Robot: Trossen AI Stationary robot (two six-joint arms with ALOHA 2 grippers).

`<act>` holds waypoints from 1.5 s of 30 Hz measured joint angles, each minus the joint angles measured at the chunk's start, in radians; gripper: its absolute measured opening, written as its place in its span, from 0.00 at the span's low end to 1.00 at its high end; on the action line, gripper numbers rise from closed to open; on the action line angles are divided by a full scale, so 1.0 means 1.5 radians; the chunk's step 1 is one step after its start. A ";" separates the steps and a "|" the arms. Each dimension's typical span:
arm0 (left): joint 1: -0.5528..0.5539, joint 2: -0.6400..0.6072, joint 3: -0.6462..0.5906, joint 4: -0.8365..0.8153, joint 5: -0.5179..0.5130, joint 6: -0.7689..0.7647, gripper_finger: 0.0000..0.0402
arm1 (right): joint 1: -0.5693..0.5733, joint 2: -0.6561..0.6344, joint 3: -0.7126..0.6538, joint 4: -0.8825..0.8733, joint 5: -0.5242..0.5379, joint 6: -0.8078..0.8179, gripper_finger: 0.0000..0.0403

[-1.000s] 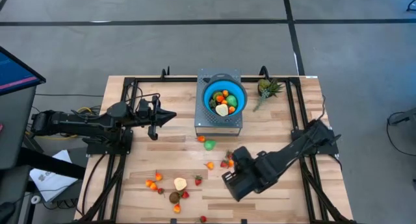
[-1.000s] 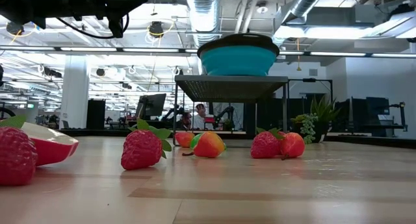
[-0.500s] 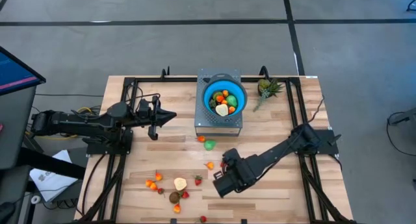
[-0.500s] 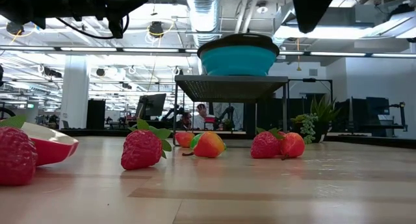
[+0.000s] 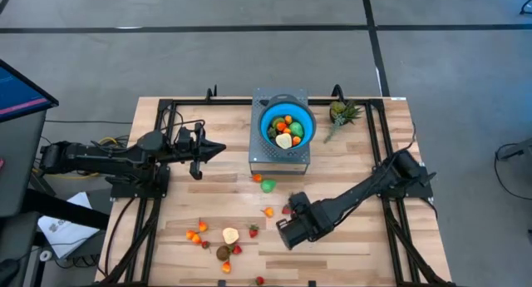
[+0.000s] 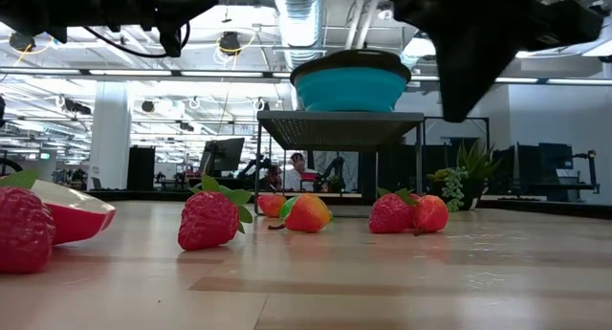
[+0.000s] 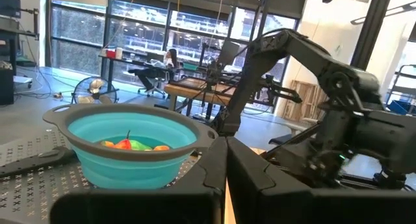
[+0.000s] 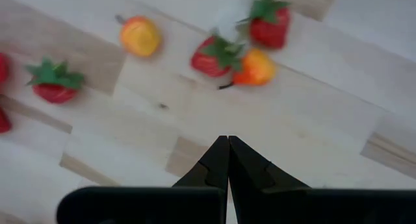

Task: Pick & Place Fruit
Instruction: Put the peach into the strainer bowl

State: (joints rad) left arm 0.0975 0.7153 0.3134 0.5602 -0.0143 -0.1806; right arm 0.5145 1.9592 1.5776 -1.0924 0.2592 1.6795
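Right gripper (image 5: pixel 285 234) low over the table (image 5: pixel 349 254), toward the middle of its front edge, fingers pressed together and empty; loose fruit (image 5: pixel 230 235) scattered near the front-left corner, a few more pieces (image 8: pixel 224 55) just beyond the fingertips; further fruit already in the blue bowl (image 5: pixel 287 125) on a grey stand (image 5: pixel 258 158) at the middle of the back edge; left gripper (image 5: pixel 218 149) raised near the left edge, pressed together, empty.

Bare wood lies under the right end effector (image 8: pixel 228 160); strawberries (image 8: pixel 218 55) crowd just ahead
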 joint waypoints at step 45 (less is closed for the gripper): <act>0.000 0.000 0.000 -0.002 0.000 0.000 0.00 | -0.081 -0.170 -0.340 0.306 -0.018 -0.005 0.63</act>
State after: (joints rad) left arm 0.0975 0.7153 0.3134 0.5577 -0.0143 -0.1810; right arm 0.3933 1.7044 1.0676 -0.6335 0.2318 1.6725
